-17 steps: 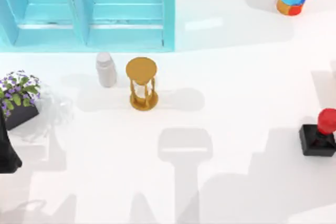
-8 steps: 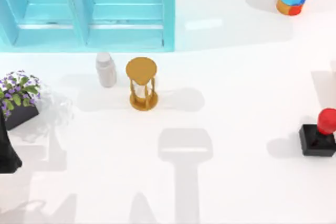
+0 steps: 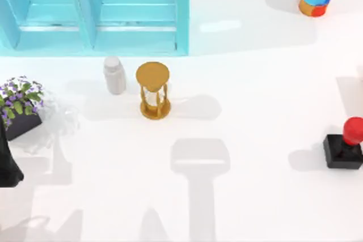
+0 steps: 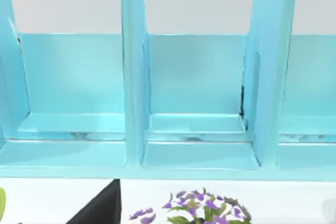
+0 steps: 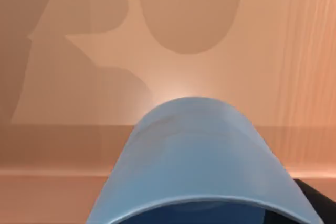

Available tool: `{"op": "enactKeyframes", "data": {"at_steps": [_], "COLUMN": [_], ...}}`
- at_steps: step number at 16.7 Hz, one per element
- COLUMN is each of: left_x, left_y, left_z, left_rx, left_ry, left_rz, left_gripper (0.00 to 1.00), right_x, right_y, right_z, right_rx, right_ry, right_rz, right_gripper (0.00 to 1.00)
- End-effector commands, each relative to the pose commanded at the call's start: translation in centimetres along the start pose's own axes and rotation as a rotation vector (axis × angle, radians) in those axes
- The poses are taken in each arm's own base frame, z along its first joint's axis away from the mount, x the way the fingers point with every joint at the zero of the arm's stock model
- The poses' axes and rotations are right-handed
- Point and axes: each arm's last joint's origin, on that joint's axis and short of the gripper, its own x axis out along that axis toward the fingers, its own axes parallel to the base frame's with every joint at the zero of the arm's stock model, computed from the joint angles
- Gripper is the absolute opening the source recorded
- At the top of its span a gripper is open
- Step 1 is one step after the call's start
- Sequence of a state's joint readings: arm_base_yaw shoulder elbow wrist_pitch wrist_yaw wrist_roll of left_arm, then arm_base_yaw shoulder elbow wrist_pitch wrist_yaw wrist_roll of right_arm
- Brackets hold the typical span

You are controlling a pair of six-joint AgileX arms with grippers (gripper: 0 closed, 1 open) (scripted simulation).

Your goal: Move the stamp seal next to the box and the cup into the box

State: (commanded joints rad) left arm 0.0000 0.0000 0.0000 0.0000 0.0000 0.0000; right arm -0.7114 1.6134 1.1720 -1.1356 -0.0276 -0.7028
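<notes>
Standing where it stood before, the stamp seal [image 3: 343,144] has not moved; the cup [image 5: 202,166] hangs over an orange-brown floor [image 5: 79,93], fingers unseen, cannot tell

Overhead view; two close wrist views

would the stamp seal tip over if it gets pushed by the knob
Probably somewhat: the stamp seal carries a round red knob high above its black base, so a push up there could rock it. The base looks square and flat, so pushing low should slide it. The glossy knob may be slippery.
</notes>
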Motion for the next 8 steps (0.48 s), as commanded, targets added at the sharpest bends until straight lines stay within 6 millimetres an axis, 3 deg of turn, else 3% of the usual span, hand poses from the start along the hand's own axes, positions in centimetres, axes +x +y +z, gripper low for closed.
{"op": "enactKeyframes", "data": {"at_steps": [8], "left_x": [0.0], "left_y": [0.0], "left_z": [0.0], "left_rx": [0.000], "left_ry": [0.000], "left_rz": [0.000], "left_gripper": [1.00], "right_x": [3.0], "right_y": [0.4], "right_z": [0.0], "right_rx": [-0.001], "right_ry": [-0.001], "right_rz": [0.001], "right_gripper": [0.00]}}
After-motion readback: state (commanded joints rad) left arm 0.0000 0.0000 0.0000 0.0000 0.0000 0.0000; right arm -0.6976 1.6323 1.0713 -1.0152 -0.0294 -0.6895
